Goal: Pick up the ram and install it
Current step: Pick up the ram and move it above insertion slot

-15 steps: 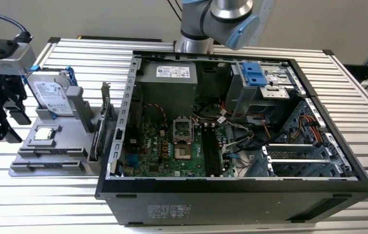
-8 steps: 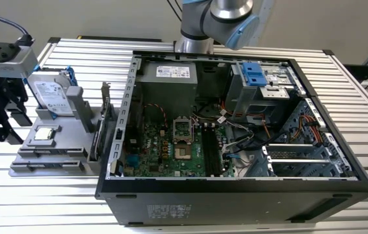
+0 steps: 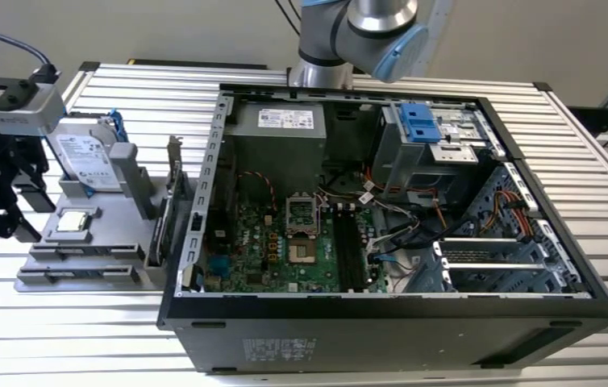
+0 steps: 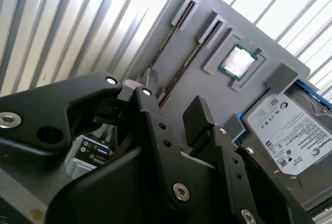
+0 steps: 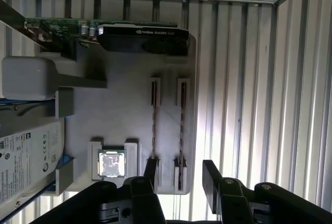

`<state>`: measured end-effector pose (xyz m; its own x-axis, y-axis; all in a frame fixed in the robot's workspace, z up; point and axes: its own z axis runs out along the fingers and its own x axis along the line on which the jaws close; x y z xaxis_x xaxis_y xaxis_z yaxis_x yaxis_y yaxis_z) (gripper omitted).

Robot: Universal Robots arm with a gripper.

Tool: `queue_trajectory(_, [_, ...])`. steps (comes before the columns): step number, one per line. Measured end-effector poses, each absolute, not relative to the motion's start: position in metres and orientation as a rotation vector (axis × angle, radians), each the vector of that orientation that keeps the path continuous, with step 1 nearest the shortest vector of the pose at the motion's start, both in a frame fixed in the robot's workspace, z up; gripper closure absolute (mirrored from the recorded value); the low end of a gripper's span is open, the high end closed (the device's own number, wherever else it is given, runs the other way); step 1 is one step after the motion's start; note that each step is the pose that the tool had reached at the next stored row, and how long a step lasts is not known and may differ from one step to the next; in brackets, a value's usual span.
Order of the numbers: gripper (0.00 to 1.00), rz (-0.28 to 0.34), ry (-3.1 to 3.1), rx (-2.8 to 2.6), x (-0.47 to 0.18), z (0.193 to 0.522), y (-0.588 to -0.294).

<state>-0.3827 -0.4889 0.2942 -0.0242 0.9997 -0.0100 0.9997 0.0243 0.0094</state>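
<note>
Gripper (image 5: 181, 182): black, closest to both wrist cameras; fingers (image 5: 150, 175) spread wide, nothing pinched between them.
Ram (image 5: 181, 125): thin stick standing on edge in a holder of the grey tray (image 5: 124, 79); lined up with the gap between the fingers, no contact visible.
Second stick (image 5: 154, 125): just beside the ram and parallel to it, in its own holder.
CPU (image 5: 111, 163): square and silver, seated in a tray pocket next to the sticks.
Hard drive (image 5: 26, 156): white-labelled, propped at the tray's edge beyond the CPU.
Card (image 5: 142, 40): large and black, standing on the tray at the end of the sticks away from the fingers.
Second wrist view: same tray seen on a slant, both stick holders running down behind the fingers, CPU and hard drive clear; card out of frame.
Exterior view: open case (image 3: 390, 322) on the slatted table (image 3: 68, 339), tray just beside it on the exterior view's left, gripper above the tray's outer side; sticks visible in their holders.
Motherboard (image 3: 272, 250): flat inside the case, long black slots (image 3: 349, 242) beside the CPU socket.
Arm (image 3: 368, 32): grey and blue joint behind the case.
</note>
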Motion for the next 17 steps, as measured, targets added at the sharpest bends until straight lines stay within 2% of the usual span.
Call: queue_trajectory(17, [0.00, -0.007, 2.242, 2.188, -0.383, 0.283, -0.489])
